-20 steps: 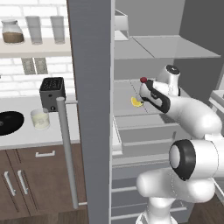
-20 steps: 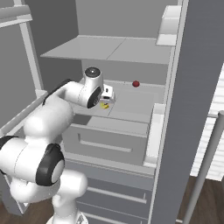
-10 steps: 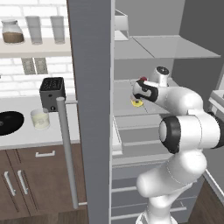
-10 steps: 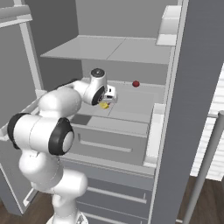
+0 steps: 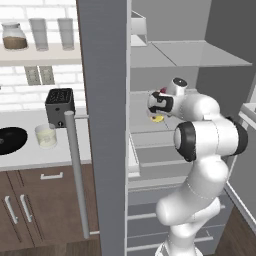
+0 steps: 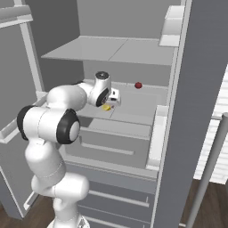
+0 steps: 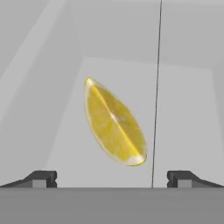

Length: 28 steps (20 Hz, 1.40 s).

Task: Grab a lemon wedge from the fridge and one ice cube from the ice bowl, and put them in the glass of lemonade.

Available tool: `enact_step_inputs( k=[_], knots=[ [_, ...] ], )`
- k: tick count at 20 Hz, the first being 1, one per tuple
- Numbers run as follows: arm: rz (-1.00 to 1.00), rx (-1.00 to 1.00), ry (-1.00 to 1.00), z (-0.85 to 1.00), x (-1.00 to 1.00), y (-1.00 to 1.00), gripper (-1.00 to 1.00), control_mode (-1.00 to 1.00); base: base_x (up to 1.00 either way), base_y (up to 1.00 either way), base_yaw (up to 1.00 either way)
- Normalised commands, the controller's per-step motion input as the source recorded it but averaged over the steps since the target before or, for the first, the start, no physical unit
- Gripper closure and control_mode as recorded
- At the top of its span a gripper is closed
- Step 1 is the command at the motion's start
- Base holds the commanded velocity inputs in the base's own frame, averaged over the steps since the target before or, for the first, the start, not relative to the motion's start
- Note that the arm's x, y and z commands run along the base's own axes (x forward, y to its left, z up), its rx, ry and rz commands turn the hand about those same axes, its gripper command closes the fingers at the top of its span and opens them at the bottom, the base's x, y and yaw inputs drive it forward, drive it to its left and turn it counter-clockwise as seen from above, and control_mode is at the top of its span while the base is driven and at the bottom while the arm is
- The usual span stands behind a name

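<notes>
lemon wedge [image 7: 114, 125] | bright yellow, pointed crescent, pale rind edge | gripper [image 7: 112, 178] spread wide, holding nothing

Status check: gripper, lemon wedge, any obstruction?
Gripper open, poised over lemon wedge. Wedge lying loose on fridge shelf, ungrasped. Nothing between fingertips and wedge.

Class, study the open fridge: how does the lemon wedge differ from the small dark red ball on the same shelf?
Colour: the lemon wedge is bright yellow, the red ball dark red.
Shape: the lemon wedge is a pointed crescent, the red ball round.
Place: the lemon wedge lies just under the open pincer, nearer the shelf's front; the red ball sits apart, farther back.
Both rest on the same fridge shelf.
</notes>
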Motion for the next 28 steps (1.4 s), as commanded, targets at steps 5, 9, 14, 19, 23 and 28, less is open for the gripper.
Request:
enact_step_inputs(
  k=[5, 9, 14, 19, 23, 28],
  knots=[
    [0.00, -0.03, 0.00, -0.27, 0.25, 0.00, -1.00, -1.00, 0.00, 0.00, 0.00],
    [0.00, 0.00, 0.00, -0.04, 0.37, 0.00, -1.00, -1.00, 0.00, 0.00, 0.00],
    [0.00, 0.00, 0.00, -0.09, 0.36, -0.03, -1.00, -1.00, 0.00, 0.00, 0.00],
    [0.00, -0.04, 0.02, -0.33, 0.00, 0.00, -1.00, -1.00, 0.00, 0.00, 0.00],
    [0.00, -0.12, 0.03, -0.49, 0.00, 0.04, 1.00, -1.00, 0.00, 0.00, 0.00],
    [0.01, -0.07, 0.00, -0.27, 0.01, 0.04, 1.00, -1.00, 0.00, 0.00, 0.00]
  ],
)
